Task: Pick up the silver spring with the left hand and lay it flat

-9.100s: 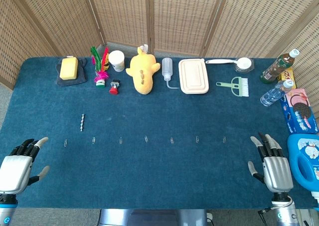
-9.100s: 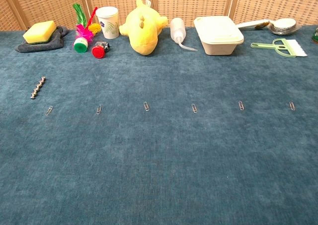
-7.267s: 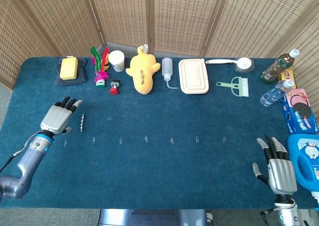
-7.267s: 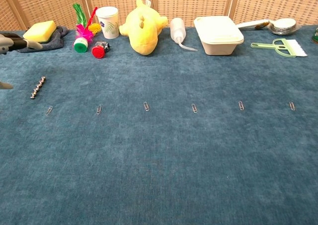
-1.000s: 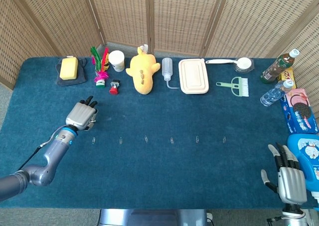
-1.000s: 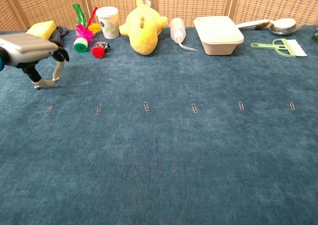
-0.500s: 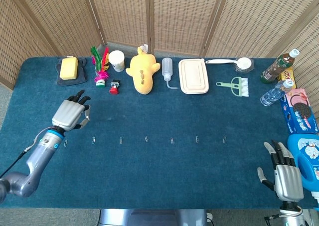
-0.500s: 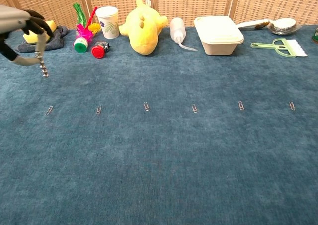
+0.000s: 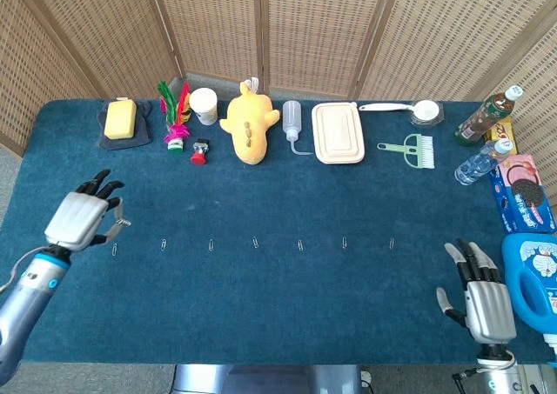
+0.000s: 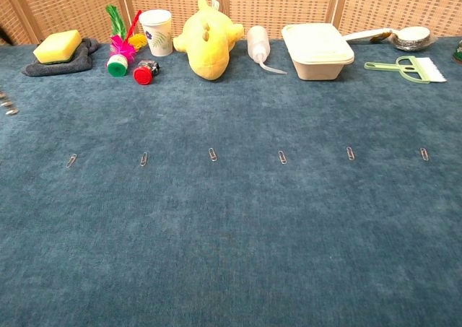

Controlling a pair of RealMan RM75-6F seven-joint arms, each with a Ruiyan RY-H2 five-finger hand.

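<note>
Silver spring [image 9: 123, 223] (one) in left hand [image 9: 78, 219]; seven paperclips [image 9: 255, 242].

A row of paper clips [image 9: 255, 243] runs across the middle of the table [image 9: 287, 307]. Along the far edge, left to right: a sponge [image 9: 120, 118] on a cloth [image 9: 139, 136], a shuttlecock [image 9: 176, 124], a cup [image 9: 204, 105], a plush toy [image 9: 248, 126], a squeeze bottle [image 9: 291, 121], a lidded box [image 9: 338, 132], a spoon [image 9: 409, 109] and a brush [image 9: 416, 150]. Bottles [image 9: 484, 138], snack packs [image 9: 520, 187] and a jug [image 9: 533, 277] line the right edge. The left hand [image 9: 78, 220] sits at the row's left end, the right hand [image 9: 484, 303] beside the jug.
</note>
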